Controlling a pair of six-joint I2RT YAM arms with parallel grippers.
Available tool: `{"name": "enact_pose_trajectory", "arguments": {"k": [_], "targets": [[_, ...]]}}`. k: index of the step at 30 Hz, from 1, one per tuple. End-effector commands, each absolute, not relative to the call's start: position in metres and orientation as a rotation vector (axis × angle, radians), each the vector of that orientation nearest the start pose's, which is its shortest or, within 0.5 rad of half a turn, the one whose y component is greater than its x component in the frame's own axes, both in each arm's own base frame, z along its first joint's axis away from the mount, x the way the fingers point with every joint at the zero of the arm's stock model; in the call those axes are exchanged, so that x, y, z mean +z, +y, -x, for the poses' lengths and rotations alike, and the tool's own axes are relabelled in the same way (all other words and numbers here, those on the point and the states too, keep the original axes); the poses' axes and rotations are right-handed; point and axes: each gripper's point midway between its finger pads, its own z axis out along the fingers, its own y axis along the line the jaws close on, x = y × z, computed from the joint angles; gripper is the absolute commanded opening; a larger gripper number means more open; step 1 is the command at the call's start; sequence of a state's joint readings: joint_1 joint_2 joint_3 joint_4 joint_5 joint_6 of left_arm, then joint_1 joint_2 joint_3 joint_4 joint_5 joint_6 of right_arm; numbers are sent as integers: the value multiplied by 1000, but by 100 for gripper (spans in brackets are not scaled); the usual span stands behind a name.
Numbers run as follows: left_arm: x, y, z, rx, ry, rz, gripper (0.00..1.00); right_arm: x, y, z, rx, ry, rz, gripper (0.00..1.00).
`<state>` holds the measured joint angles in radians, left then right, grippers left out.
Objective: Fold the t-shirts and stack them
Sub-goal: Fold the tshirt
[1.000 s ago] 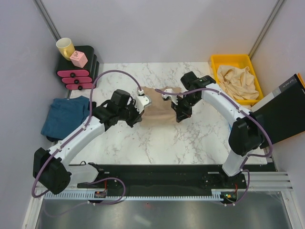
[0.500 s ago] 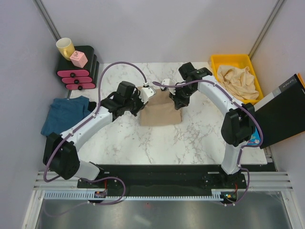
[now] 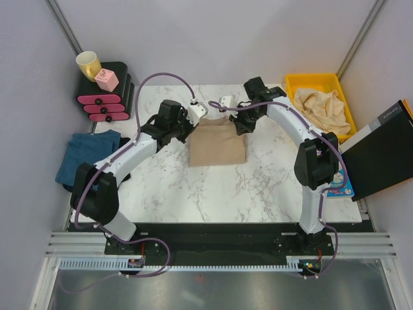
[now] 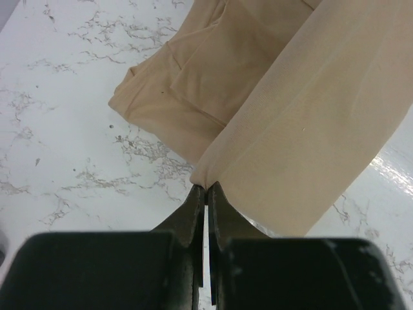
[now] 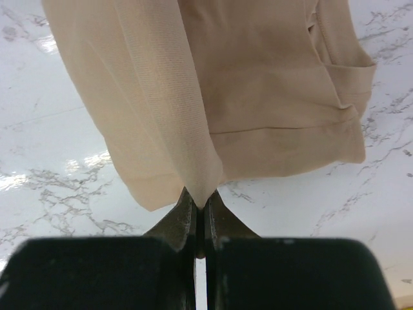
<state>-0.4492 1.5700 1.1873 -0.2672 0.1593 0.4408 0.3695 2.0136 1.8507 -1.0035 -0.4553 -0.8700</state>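
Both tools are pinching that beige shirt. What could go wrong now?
The left tool and right tool each grip only a thin pinch of the shirt; it might slip free and the fold drop open. The layers underneath look bunched, so the fold may end up crooked.

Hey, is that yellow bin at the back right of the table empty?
No, the yellow bin holds a crumpled heap of beige fabric that fills most of it.
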Motion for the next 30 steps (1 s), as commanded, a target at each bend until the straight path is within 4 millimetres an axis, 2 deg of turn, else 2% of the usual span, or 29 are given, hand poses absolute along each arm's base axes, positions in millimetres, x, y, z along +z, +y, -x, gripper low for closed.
{"name": "enact_pose_trajectory", "arguments": {"k": [1, 7, 8, 10, 11, 14, 16, 22, 28, 30], "targets": [[185, -195, -434, -77, 1881, -995, 2, 145, 201, -447, 316, 2001, 1569, 0], [185, -196, -455, -67, 1875, -983, 2, 141, 197, -468, 257, 1992, 1539, 0], [178, -197, -459, -66, 1884, -988, 2, 138, 198, -471, 254, 1990, 1538, 0], [182, -197, -468, -54, 1873, -976, 2, 139, 196, -480, 228, 1984, 1514, 0], [177, -195, -472, -51, 1886, -972, 2, 136, 194, -485, 218, 1988, 1505, 0], [177, -192, -484, -32, 1890, -950, 2, 135, 194, -497, 188, 1977, 1468, 0], [173, -191, -491, -22, 1902, -946, 2, 136, 193, -507, 168, 1964, 1440, 0], [151, -185, -504, 15, 1944, -946, 2, 123, 197, -529, 141, 1958, 1391, 0], [125, -177, -511, 62, 1994, -938, 2, 126, 201, -555, 97, 1918, 1319, 0], [124, -176, -516, 73, 1994, -921, 2, 125, 199, -562, 68, 1918, 1290, 3]]}}
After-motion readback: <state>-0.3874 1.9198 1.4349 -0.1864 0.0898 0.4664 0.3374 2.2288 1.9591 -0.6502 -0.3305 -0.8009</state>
